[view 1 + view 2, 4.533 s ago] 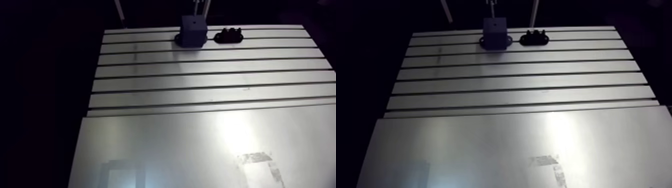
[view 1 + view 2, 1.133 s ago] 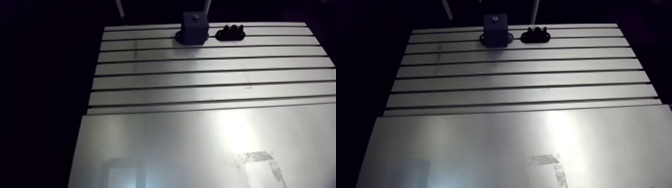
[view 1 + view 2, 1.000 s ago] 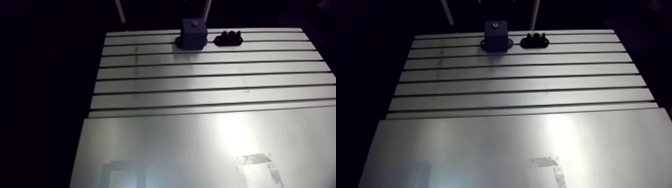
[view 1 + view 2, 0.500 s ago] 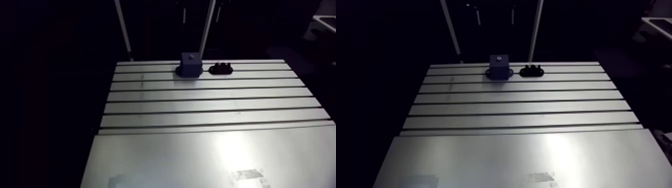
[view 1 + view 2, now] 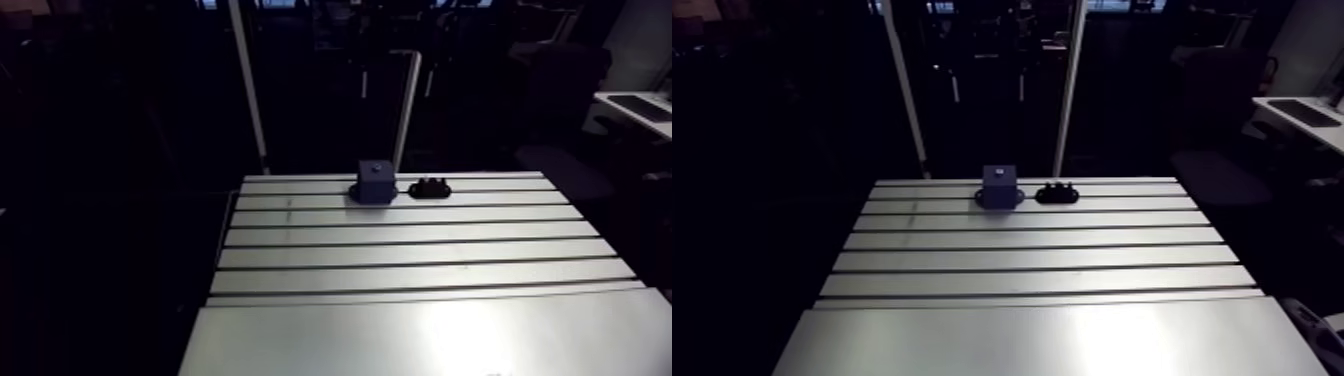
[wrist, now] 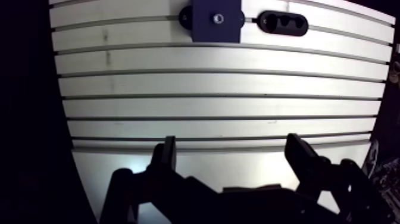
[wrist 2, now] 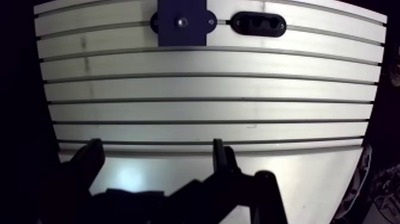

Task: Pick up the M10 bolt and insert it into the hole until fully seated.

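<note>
Dim room (image 5: 792, 90) (office chair (image 5: 1220, 95) beside desk (image 5: 1312, 122))

block (image 5: 375, 181) beside holder (image 5: 430, 187), perhaps apart, on table (image 5: 420, 255)

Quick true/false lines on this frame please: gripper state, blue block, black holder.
1. The gripper is open and empty. True.
2. The blue block sits between the fingers. False: it stands far ahead of the gripper, at the table's far edge.
3. The black holder lies beside the blue block, not touching it. True.
4. The blue block stands on the smooth plate. False: it stands on the slotted table; the smooth plate is under the gripper.
</note>
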Controlling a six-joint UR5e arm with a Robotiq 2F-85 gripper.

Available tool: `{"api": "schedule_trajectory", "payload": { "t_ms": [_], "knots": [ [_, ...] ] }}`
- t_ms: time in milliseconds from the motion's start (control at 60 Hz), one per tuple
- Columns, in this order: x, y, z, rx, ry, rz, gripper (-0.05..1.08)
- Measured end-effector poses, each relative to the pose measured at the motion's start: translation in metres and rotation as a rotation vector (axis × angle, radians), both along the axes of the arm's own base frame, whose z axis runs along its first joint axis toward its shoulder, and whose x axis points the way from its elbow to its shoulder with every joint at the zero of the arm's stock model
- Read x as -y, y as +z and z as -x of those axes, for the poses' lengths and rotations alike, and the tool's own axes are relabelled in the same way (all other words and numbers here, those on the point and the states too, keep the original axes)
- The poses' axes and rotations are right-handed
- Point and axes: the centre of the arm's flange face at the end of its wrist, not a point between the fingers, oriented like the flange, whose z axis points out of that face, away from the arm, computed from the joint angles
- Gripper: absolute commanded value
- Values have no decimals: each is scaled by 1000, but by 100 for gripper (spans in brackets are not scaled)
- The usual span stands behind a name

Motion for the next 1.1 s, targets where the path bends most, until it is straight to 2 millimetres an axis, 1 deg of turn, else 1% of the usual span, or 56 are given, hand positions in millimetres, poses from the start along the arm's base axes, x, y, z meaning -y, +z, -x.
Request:
{"api": "schedule_trajectory", "payload": {
  "t_ms": [267,350,433,650,933,1100],
  "knots": [
    [1,16,-36,-30,1,4,1],
    [1,19,-45,-44,1,7,1],
    [2,19,-51,-53,1,9,1],
    [1,23,-54,-73,0,10,1],
    [1,51,-49,-123,4,10,1],
    [4,62,-49,-127,10,10,1]
  ]
}}
